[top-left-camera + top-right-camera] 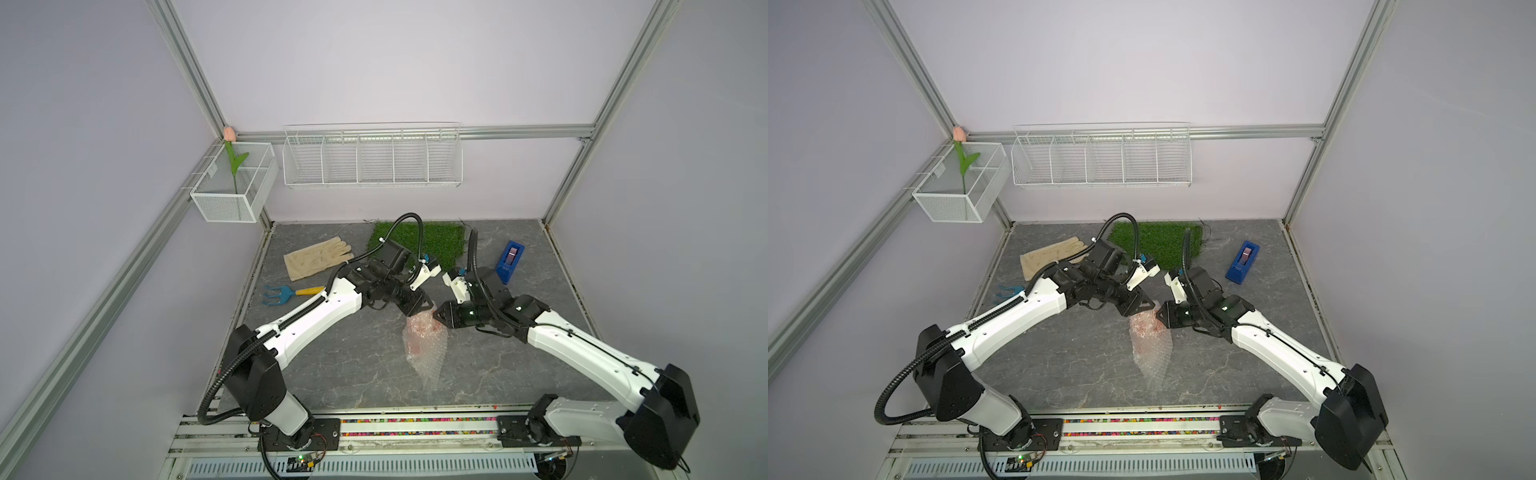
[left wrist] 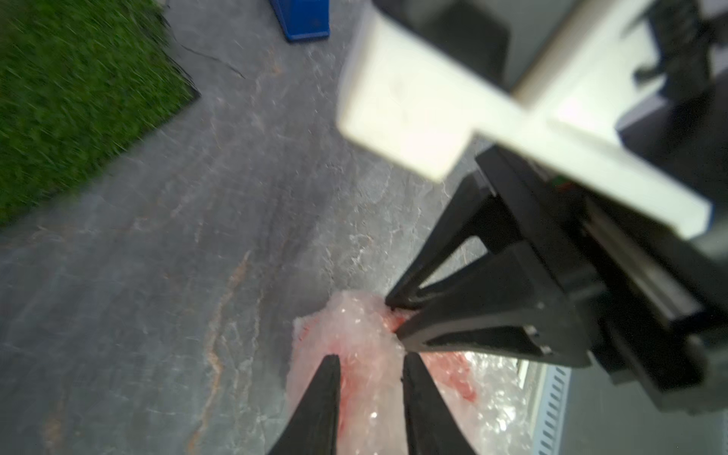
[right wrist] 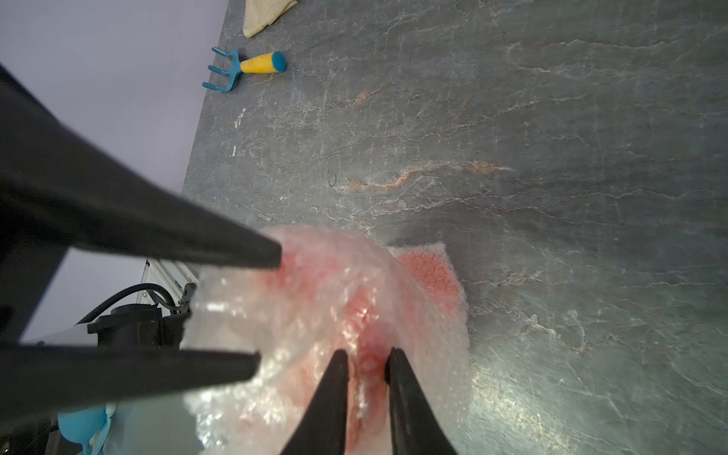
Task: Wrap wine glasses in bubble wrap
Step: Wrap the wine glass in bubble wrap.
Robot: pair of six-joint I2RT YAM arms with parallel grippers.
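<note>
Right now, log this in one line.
red-orange plastic goblet: inside clear bubble wrap | left gripper: jaws astride wrap, grip unclear | right gripper: pinching wrap

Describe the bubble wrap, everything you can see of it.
The bubble wrap is clear, small-bubbled film, crumpled into a long bundle lying on the grey tabletop and tapering towards the robot. Its far, thicker end glows pink-red from the goblet inside. There the left gripper and right gripper both hold it between their fingers.
</note>
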